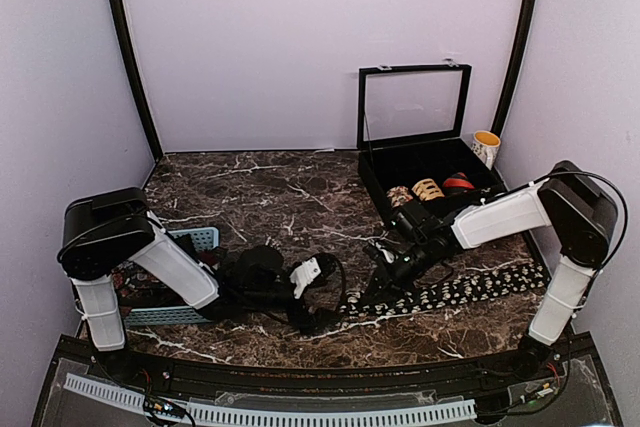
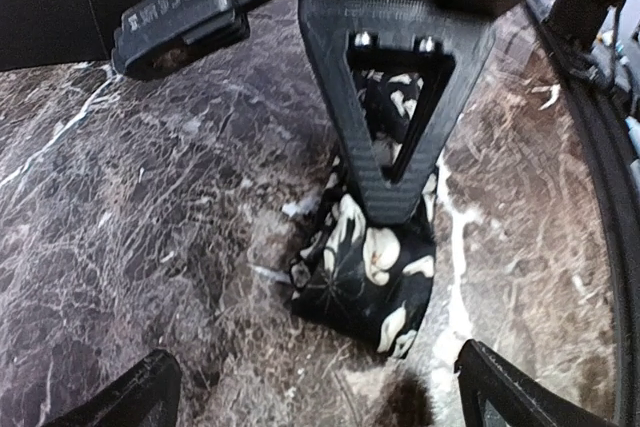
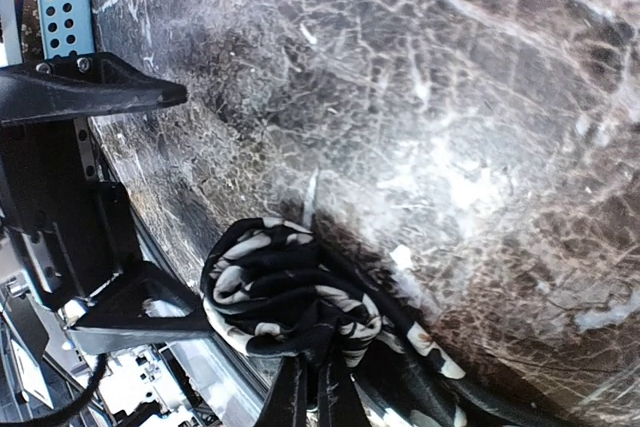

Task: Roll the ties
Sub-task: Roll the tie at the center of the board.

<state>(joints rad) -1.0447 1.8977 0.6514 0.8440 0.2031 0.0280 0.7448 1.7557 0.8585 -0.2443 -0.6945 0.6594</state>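
A black tie (image 1: 470, 287) with a white print lies stretched along the table's front right. Its left end is wound into a small roll (image 3: 285, 287), also in the left wrist view (image 2: 365, 267). My right gripper (image 3: 312, 397) is shut on this roll and holds it at the table; in the top view it sits at the tie's left end (image 1: 383, 275). My left gripper (image 2: 320, 397) is open wide, with its fingers (image 2: 140, 392) either side of the roll and not touching it. In the top view it is just left of the roll (image 1: 335, 297).
A black glass-lidded case (image 1: 375, 182) stands open at the back right, holding tan-patterned coils (image 1: 427, 188) and a red coil (image 1: 458, 183). A cup (image 1: 486, 147) stands beside it. A blue slotted basket (image 1: 195, 242) lies under the left arm.
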